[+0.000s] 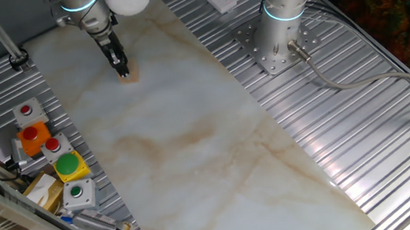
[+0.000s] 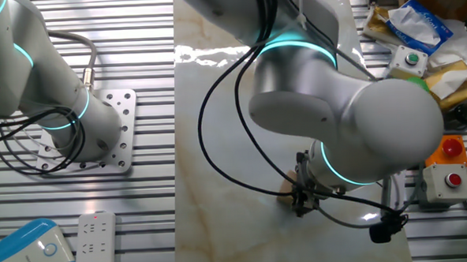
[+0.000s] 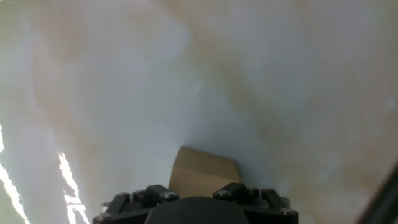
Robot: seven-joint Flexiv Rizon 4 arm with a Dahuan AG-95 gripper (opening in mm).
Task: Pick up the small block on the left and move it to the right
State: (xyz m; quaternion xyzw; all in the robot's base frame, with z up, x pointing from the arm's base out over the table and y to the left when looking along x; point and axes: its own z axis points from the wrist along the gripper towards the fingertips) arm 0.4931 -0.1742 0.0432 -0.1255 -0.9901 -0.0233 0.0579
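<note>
Hand [image 1: 124,72] tips straddle small block [image 3: 203,173] on table [image 1: 192,140].

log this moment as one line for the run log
phase: at pick | claw: down at small block, closure unclear | block: on marble table, not lifted | move to right: not yet done

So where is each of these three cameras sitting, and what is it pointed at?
One fixed view: high up, looking down the marble table; shows the arm, the pincer at the block.
The other fixed view: opposite side, high up, looking steeply down; the arm's elbow fills it, the pincer by the block.
Hand view: on the hand, looking down at the block.
All three share the block.
</note>
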